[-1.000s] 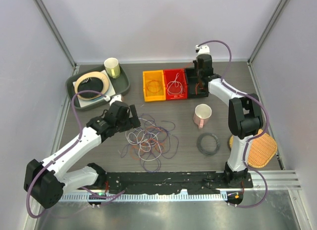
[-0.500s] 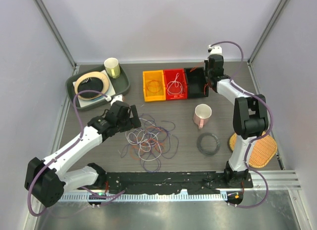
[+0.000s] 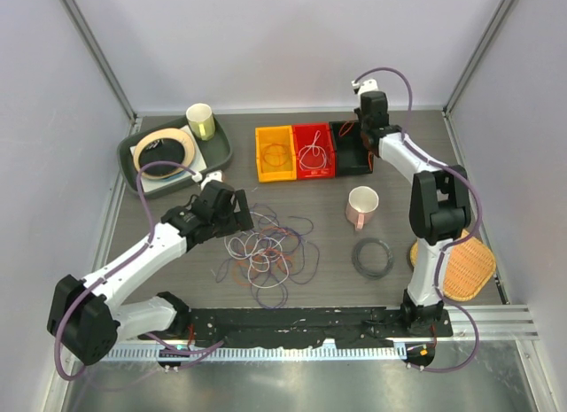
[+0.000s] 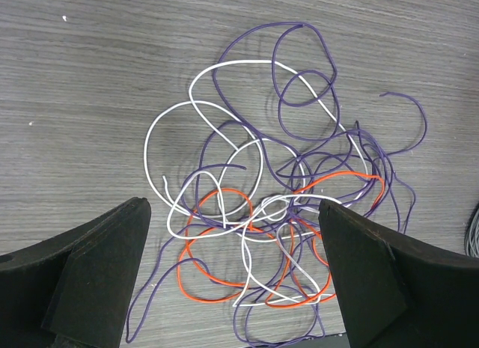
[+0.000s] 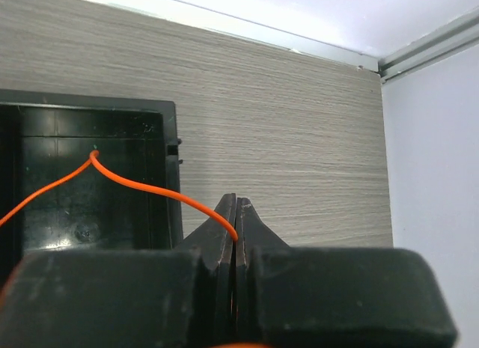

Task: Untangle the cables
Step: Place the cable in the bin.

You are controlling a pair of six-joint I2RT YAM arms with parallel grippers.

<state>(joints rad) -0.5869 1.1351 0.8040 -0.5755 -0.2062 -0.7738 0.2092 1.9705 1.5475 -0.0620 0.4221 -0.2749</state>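
Cables (image 3: 266, 248) lie in a loose white, orange and purple tangle on the table centre in the overhead view. The left gripper (image 3: 237, 210) hovers at the tangle's far-left edge with jaws spread wide, apparently positioned to select a strand. The right gripper (image 3: 368, 139) hangs over the right wall of the black bin (image 3: 341, 168), the rightmost of three bins along the far side. Beside it stand a red bin (image 3: 298, 155), which contains a white loop, and an orange bin (image 3: 260, 155); this suggests that freed strands are deposited there. A pink mug (image 3: 361, 206) and a black coiled ring (image 3: 373, 257) sit right of the tangle, clear of the pile. In the left wrist view, both fingers (image 4: 90, 266) flank the near part of the tangle without touching it. Loops overlap heavily there, so pulling one strand may drag its neighbours. In the right wrist view, the jaws are pressed together, pinching an orange cable (image 5: 150, 187) that arcs left into the black bin, probably for release.
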